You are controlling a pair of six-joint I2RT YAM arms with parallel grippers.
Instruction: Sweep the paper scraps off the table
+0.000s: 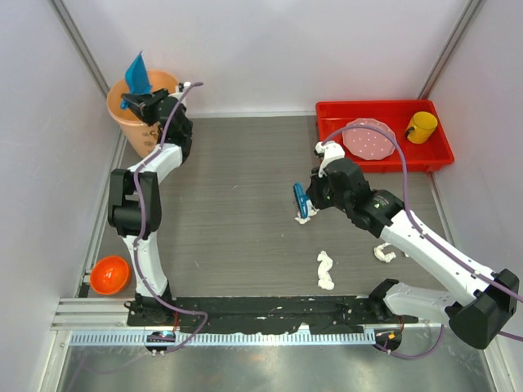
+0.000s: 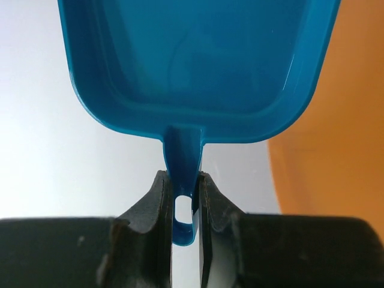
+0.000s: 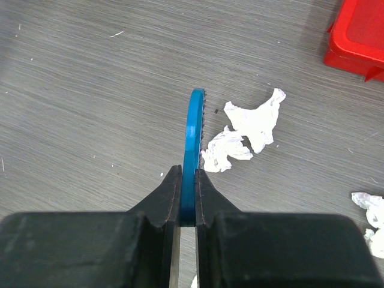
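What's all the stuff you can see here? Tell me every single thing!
paper scraps: at least three, white, middle-right of the table
table: one, dark grey, under everything
dustpan: one, blue, above the bin
bin: one, orange, far left corner
brush: one, blue, beside a scrap
tray: one, red, far right corner
plate: one, pink, in the tray
mug: one, yellow, in the tray
bowl: one, orange, near left corner
left gripper: black, shut on the dustpan
right gripper: black, shut on the brush

Dustpan (image 2: 198,66) cut off at top; red tray (image 3: 360,33) and one paper scrap (image 3: 372,204) cropped at right.
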